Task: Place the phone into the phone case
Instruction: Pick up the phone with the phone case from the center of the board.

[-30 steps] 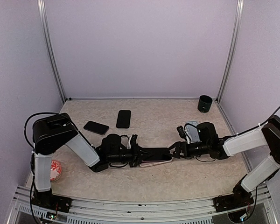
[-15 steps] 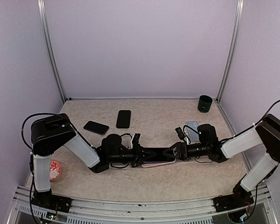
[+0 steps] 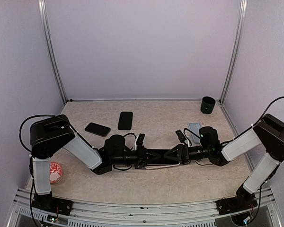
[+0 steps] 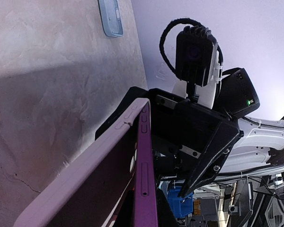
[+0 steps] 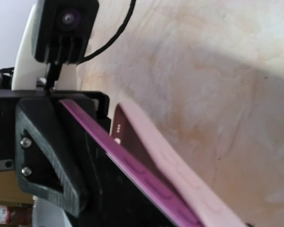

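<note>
Seating the phone (image 4: 144,189) into the phone case (image 4: 85,170) is the step in hand, I judge. The purple edge meets the pink shell at the end by my right jaws and gapes away from it at the end by my left jaws. My left gripper (image 3: 141,158) is closed on the phone. My right gripper (image 3: 173,155) meets the opposite end, but does not clamp it yet. The next move calls for pressing the gaping end down evenly until the corners snap in. Both forearms lie low and almost level over the table (image 3: 180,184), wrists facing each other. Beyond the right jaws rests a pale blue case (image 3: 195,128); beyond the left jaws, well apart, a black phone (image 3: 125,120).
</note>
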`<state>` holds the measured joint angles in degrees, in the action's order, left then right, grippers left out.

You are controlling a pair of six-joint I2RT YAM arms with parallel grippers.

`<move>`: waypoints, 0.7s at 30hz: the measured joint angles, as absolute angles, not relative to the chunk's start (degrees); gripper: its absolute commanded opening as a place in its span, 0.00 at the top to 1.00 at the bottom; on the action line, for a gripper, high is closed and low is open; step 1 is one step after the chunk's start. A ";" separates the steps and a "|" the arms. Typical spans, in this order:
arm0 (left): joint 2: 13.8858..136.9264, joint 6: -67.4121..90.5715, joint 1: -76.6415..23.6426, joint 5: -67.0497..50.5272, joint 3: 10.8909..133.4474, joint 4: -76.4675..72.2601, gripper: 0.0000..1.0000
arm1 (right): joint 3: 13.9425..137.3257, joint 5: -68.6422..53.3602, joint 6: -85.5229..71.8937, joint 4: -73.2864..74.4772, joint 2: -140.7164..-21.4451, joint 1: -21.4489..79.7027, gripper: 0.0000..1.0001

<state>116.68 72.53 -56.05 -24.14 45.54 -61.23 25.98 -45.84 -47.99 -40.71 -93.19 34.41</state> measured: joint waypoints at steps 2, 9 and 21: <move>116.51 72.20 -56.10 -24.23 45.87 -61.12 1.00 | 25.96 -46.37 -48.80 -41.63 -93.34 34.72 0.21; 116.29 71.37 -56.34 -24.91 46.37 -60.80 1.00 | 25.50 -47.37 -50.83 -43.55 -93.51 35.35 0.37; 114.45 67.83 -56.25 -26.00 46.44 -59.31 1.00 | 25.10 -49.65 -53.95 -45.17 -93.51 34.92 0.68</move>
<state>114.45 67.83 -56.25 -26.00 46.44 -59.31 25.10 -49.65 -53.95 -45.17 -93.51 34.92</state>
